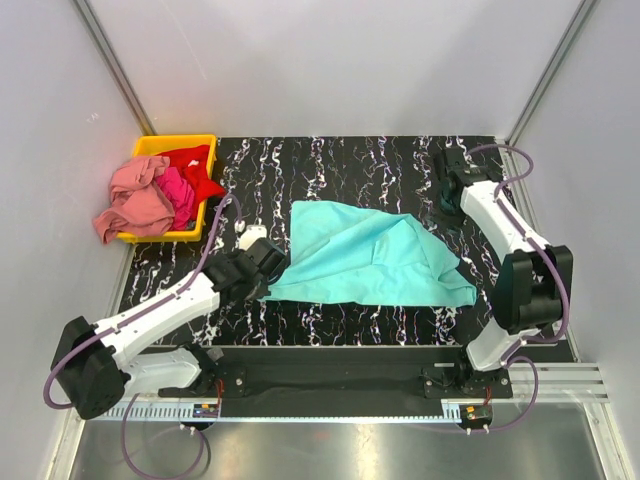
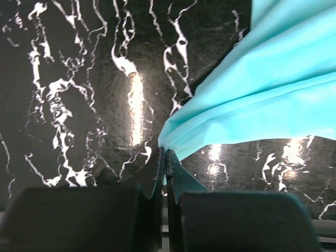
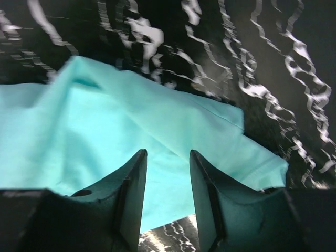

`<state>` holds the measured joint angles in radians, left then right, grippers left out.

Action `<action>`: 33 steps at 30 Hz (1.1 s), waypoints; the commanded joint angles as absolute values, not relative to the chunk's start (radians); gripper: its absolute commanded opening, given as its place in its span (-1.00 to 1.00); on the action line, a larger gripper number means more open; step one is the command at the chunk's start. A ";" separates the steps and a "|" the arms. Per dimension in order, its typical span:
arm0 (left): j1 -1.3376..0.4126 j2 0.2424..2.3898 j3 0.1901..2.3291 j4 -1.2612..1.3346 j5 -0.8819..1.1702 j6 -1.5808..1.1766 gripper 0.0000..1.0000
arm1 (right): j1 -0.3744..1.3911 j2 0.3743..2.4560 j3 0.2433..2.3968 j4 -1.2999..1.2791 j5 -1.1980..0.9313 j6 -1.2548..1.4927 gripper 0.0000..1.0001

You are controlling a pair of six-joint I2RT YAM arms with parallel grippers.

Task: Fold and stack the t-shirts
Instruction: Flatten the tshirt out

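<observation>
Four t-shirts are counted: turquoise t-shirt (image 1: pixel 365 255) spread on table (image 1: pixel 350 170); pink t-shirt (image 1: pixel 140 198), magenta t-shirt (image 1: pixel 178 190) and red t-shirt (image 1: pixel 195 163) heaped in one yellow bin (image 1: pixel 200 140). Grip is settled by wrist views only: left gripper (image 2: pixel 164 157) clamped on the turquoise hem, right gripper (image 3: pixel 168 157) parted, empty, over cloth.

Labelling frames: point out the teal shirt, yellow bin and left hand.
teal shirt (image 1: pixel 360 255), top view, middle of cloth.
yellow bin (image 1: pixel 180 140), top view, far rim.
left hand (image 2: pixel 165 157), left wrist view, between fingertips.
</observation>
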<state>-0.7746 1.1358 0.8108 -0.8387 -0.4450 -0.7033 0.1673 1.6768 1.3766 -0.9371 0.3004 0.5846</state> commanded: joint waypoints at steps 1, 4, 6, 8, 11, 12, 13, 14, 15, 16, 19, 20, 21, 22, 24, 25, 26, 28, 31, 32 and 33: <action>-0.770 1.115 0.813 -0.770 -0.420 -0.680 -1.00 | 0.167 1.647 1.411 -0.846 0.167 0.465 -0.08; -0.770 1.106 0.805 -0.753 -0.402 -0.669 -1.00 | 0.167 1.701 1.405 -0.729 -0.029 0.339 -0.10; -0.770 1.103 0.802 -0.742 -0.394 -0.664 -1.00 | 0.167 1.755 1.428 -0.716 -0.133 0.284 -0.17; -0.770 1.106 0.801 -0.739 -0.391 -0.658 -1.00 | 0.166 1.819 1.466 -0.700 -0.178 0.247 -0.22; -0.769 1.115 0.801 -0.736 -0.384 -0.652 -1.00 | 0.166 1.861 1.486 -0.646 -0.170 0.169 -0.22; -0.769 1.114 0.801 -0.735 -0.379 -0.646 -1.00 | 0.166 1.865 1.485 -0.620 -0.166 0.126 -0.24; -0.769 1.115 0.802 -0.732 -0.373 -0.644 -1.00 | 0.164 1.856 1.445 -0.542 -0.191 0.027 -0.24; -0.767 1.115 0.802 -0.726 -0.358 -0.643 -1.00 | 0.160 1.849 1.418 -0.502 -0.208 -0.027 -0.21; -0.767 1.118 0.804 -0.724 -0.348 -0.637 -1.00 | 0.153 1.850 1.401 -0.474 -0.219 -0.058 -0.17; -0.767 1.120 0.808 -0.724 -0.344 -0.634 -1.00 | 0.129 1.879 1.420 -0.476 -0.273 -0.093 -0.17; -0.767 1.121 0.811 -0.723 -0.331 -0.630 -1.00 | 0.059 1.977 1.524 -0.569 -0.491 -0.100 -0.16; -0.767 1.117 0.808 -0.716 -0.330 -0.629 -1.00 | 0.049 2.000 1.543 -0.615 -0.520 -0.101 -0.15; -0.767 1.112 0.807 -0.715 -0.331 -0.630 -1.00 | 0.045 2.019 1.569 -0.639 -0.534 -0.129 -0.15; -0.767 1.109 0.805 -0.715 -0.331 -0.630 -1.00 | 0.043 2.043 1.575 -0.675 -0.541 -0.146 -0.15; -0.767 1.101 0.804 -0.713 -0.330 -0.635 -1.00 | 0.041 2.051 1.577 -0.689 -0.535 -0.166 -0.15; -0.767 1.100 0.801 -0.712 -0.327 -0.637 -1.00 | 0.040 2.046 1.574 -0.690 -0.552 -0.178 -0.15; -0.767 1.097 0.799 -0.710 -0.324 -0.637 -1.00 | 0.040 2.043 1.572 -0.686 -0.566 -0.181 -0.15; -0.767 1.094 0.799 -0.712 -0.324 -0.637 -1.00 | 0.040 2.037 1.574 -0.673 -0.595 -0.183 -0.14; -0.767 1.089 0.799 -0.718 -0.328 -0.634 -1.00 | 0.040 2.055 1.594 -0.684 -0.601 -0.193 -0.14; -0.767 1.089 0.798 -0.719 -0.331 -0.632 -1.00 | 0.040 2.060 1.598 -0.690 -0.600 -0.199 -0.15; -0.767 1.088 0.796 -0.719 -0.333 -0.632 -1.00 | 0.038 2.065 1.603 -0.696 -0.598 -0.210 -0.16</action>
